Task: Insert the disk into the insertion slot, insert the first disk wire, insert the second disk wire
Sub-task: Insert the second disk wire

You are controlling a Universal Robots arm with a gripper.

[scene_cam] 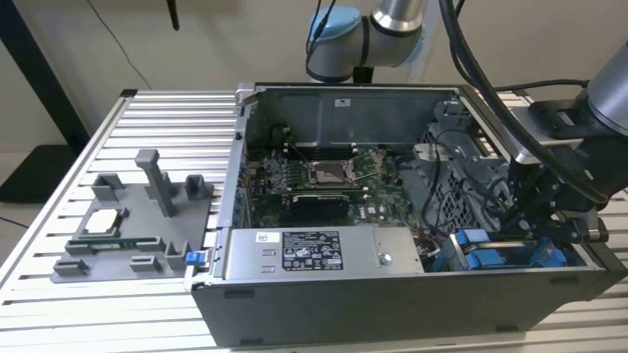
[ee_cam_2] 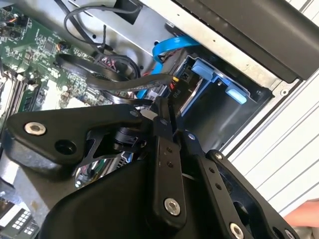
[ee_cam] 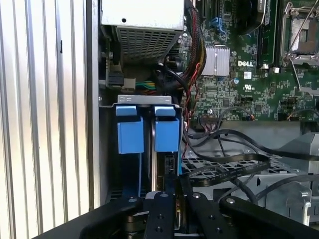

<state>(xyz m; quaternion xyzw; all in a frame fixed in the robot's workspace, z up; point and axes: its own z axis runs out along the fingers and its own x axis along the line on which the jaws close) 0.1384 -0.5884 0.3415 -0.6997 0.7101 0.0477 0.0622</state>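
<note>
Exterior view first: the open computer case point(scene_cam: 393, 309) sits on the ribbed bench point(scene_cam: 59, 191), toward its edge on the exterior view's right. The tool point(scene_cam: 525, 220) is down inside the case, at the near corner on that same side, right above the disk point(scene_cam: 486, 257), whose blue plastic frame shows low in the drive cage. The grey power box point(scene_cam: 324, 254) lies along the case's near wall, just beside it.

In the second wrist view, the fingers point(ee_cam_2: 164, 149) are drawn close together on something thin and dark. Whether that is a wire plug or just the edge of the disk, I cannot tell, so I won't call it a grip. Black cables point(ee_cam_2: 99, 74) and a flat blue cable point(ee_cam_2: 169, 47) loop near the blue frame point(ee_cam_2: 219, 79).

Then the first wrist view: two blue tabs point(ee_cam: 149, 132) stand side by side at the mouth of the insertion slot point(ee_cam: 144, 102), and the disk looks seated on edge, its long axis running down into the bay, connector edge facing the tool.

Handling, as I judge it: the disk is stiff, fairly heavy and shock-sensitive, best taken by its blue frame. The wires are light and floppy, so hold them at the hard plug, squared to the connector.
</note>
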